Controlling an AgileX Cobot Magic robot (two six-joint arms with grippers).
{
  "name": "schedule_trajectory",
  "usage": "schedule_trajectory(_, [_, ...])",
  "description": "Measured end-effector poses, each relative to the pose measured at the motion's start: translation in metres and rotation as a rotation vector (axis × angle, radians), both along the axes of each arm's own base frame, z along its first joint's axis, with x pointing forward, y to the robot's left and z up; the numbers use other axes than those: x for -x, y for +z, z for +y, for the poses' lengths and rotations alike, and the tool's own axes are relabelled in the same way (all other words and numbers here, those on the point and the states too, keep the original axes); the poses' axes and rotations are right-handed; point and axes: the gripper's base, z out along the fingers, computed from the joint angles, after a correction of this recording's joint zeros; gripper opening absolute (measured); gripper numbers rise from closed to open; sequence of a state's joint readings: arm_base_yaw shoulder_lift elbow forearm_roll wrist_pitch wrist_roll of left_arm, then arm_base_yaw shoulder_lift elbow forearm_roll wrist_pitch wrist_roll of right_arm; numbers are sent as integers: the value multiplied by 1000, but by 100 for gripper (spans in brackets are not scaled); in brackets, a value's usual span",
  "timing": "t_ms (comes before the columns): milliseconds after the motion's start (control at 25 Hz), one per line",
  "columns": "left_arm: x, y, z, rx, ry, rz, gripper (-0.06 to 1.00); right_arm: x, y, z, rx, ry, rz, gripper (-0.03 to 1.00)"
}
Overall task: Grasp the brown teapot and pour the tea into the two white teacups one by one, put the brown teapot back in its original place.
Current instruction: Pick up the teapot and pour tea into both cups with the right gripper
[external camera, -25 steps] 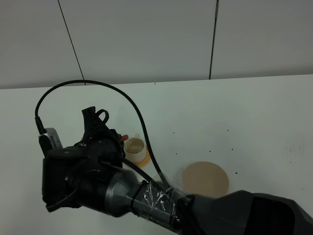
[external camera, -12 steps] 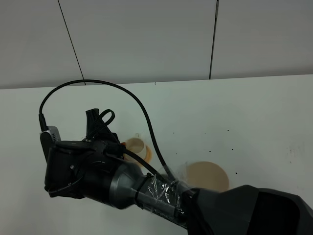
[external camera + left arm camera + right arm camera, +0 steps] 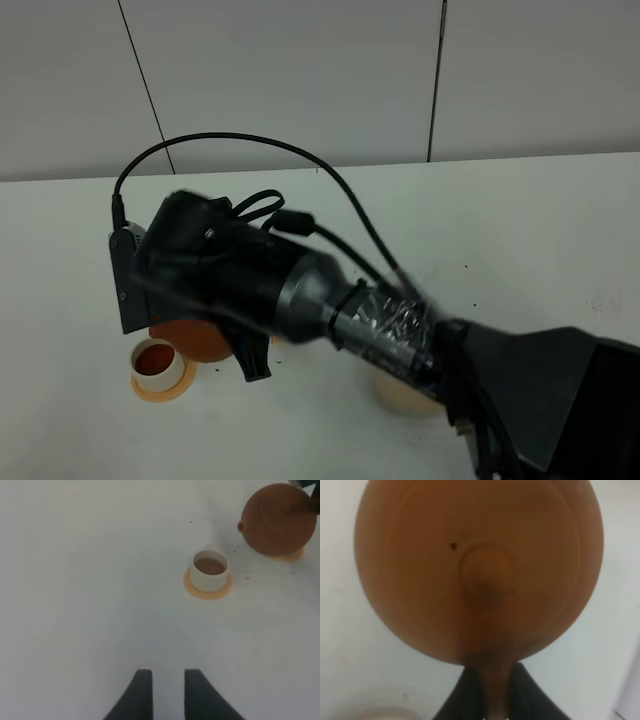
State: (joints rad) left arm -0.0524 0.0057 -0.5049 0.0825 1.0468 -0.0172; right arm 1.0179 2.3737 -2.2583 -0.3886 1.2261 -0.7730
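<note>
One cup filled, teapot in the air.
The right gripper (image 3: 492,682) clamps the handle of the brown teapot (image 3: 277,520), near the filled teacup (image 3: 210,569); the left gripper (image 3: 165,695) hangs with jaws apart. The second cup is hidden; the return to the mat (image 3: 395,397) is not yet done.

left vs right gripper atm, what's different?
Left gripper is open; right gripper is shut. Left holds nothing, with only bare table showing between its fingers; right is clamped on the teapot. Left sits back from the filled cup; right has the teapot close beside that cup. Shared: dark fingers.
</note>
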Motion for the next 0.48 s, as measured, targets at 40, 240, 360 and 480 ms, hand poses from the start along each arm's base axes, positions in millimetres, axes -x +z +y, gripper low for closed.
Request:
schedule_trajectory(40, [0,0,0,0,0,0,23,-2,0,-2,-12,10,31,9])
schedule_trajectory(240, [0,0,0,0,0,-1,23,-9,-3,-8,-108,20,202,9])
schedule_trajectory(360, [0,0,0,0,0,0,23,-9,-4,-8,-149,11,257,9])
schedule_trajectory(480, [0,0,0,1,1,0,23,-8,-4,-8,-180,-32,285,9])
